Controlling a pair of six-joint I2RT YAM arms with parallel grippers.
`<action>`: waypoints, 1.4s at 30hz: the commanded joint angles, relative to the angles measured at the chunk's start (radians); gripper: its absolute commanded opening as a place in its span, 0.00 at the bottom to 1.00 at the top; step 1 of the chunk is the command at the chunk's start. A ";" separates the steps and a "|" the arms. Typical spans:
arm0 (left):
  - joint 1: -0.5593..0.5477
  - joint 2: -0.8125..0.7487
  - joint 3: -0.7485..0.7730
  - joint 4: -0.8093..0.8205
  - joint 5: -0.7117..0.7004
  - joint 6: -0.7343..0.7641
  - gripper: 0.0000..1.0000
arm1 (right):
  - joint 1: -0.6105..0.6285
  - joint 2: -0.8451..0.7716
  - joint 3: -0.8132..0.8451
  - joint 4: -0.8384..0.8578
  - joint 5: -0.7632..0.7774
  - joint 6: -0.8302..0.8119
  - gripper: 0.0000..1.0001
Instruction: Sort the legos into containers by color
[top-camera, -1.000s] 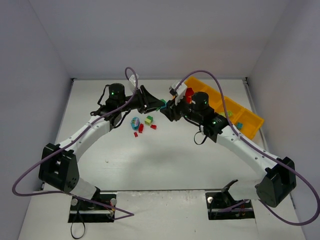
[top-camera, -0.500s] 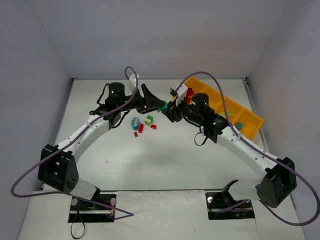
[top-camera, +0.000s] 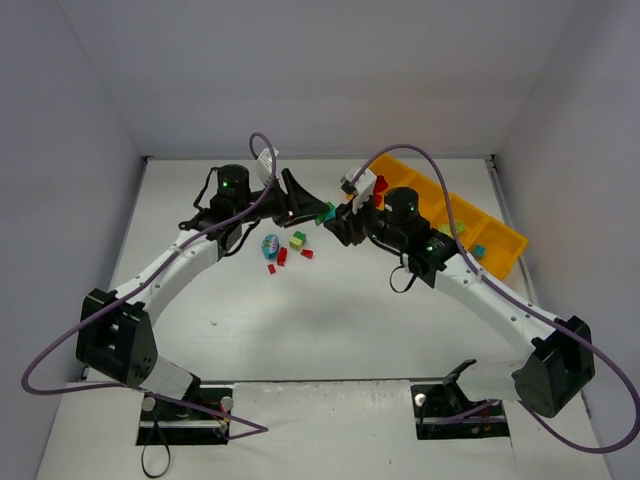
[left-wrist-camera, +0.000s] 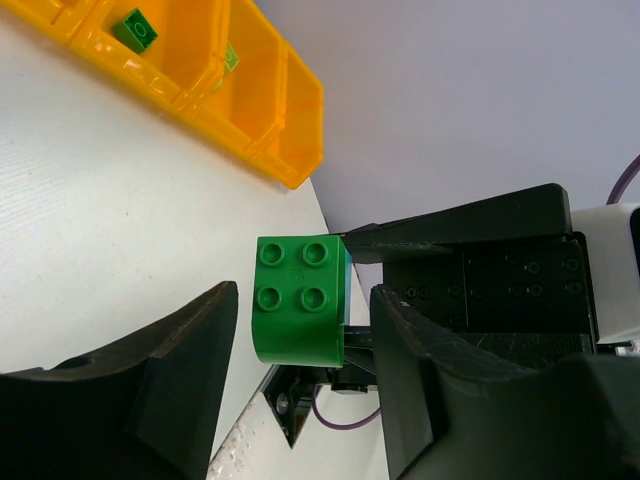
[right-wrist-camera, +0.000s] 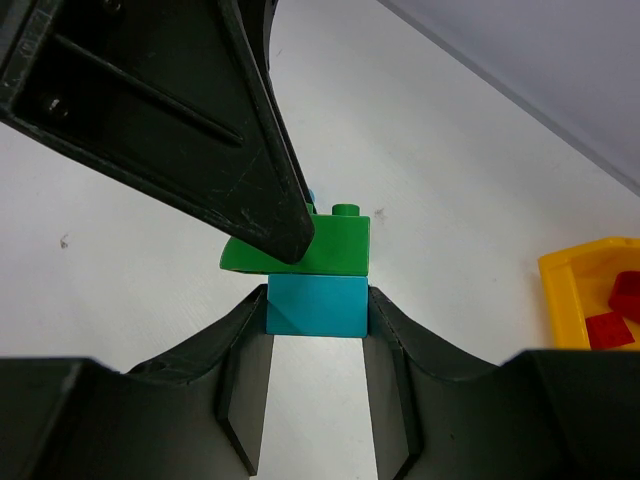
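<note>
"Green plastic sat between the fingers of the left gripper (left-wrist-camera: 305, 294), didn't it?"

"It did. The jaws stood partly apart, one to each side of a green brick (left-wrist-camera: 298, 318). The left wrist view showed a sliver of gap on both sides, and I couldn't tell whether either finger touched it."

"And the right gripper (right-wrist-camera: 316, 298)?"

"Narrow, pinching a teal brick (right-wrist-camera: 316, 308) at the centre of its own wrist view. The green brick sat stacked directly on the teal one, with one stud showing on its upper edge. A left finger (right-wrist-camera: 200, 120) came down from the upper left of that frame across its corner."

"Where was that from above?"

"Just above the centre of the top view. The two grippers met nose to nose with the stacked pair between them."

"The rest?"

"On the white table (top-camera: 320, 340), below and left of the grippers, a yellow-green brick (top-camera: 298, 239) lay near some red bricks (top-camera: 282, 256). The orange-yellow tray (top-camera: 517, 243) ran diagonally at the upper right, well apart from them. It had red pieces (top-camera: 378, 187) in its far compartment, a teal piece (top-camera: 478, 250) in the nearest and a dark green piece (left-wrist-camera: 135, 28) in another."
</note>
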 joint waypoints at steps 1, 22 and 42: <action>-0.008 -0.059 0.035 0.067 0.001 -0.004 0.48 | 0.004 -0.047 0.001 0.059 0.007 -0.007 0.00; -0.040 -0.058 0.018 0.063 -0.001 -0.001 0.23 | 0.027 -0.050 -0.007 0.062 0.011 -0.004 0.00; -0.028 -0.055 0.044 0.086 0.010 -0.008 0.00 | 0.027 -0.091 -0.094 0.059 0.047 -0.007 0.00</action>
